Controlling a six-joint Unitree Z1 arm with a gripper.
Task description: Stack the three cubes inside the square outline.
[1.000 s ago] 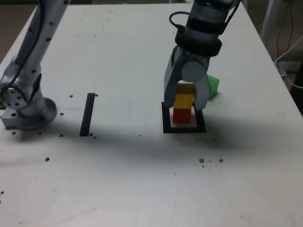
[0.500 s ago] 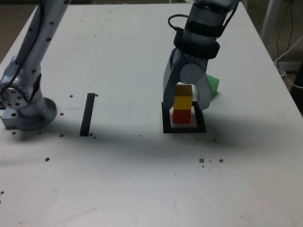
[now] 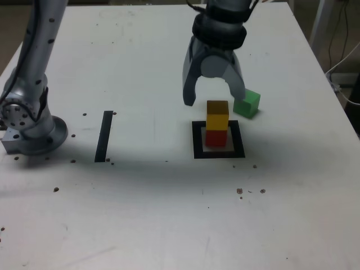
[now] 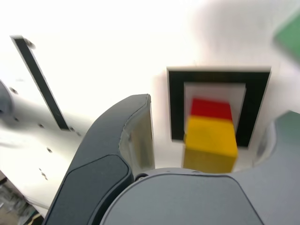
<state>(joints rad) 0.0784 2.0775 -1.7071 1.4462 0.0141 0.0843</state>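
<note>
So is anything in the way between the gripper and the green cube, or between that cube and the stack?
Nothing visible blocks the open gripper from the green cube, or that cube from the yellow cube's top.

Yellow cube (image 4: 211,143) on red cube (image 4: 211,108) — black outline (image 4: 177,105) around

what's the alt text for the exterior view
A yellow cube sits on a red cube inside a black square outline, below an open, empty robot hand; a green cube lies outside, a black strip left.
</note>
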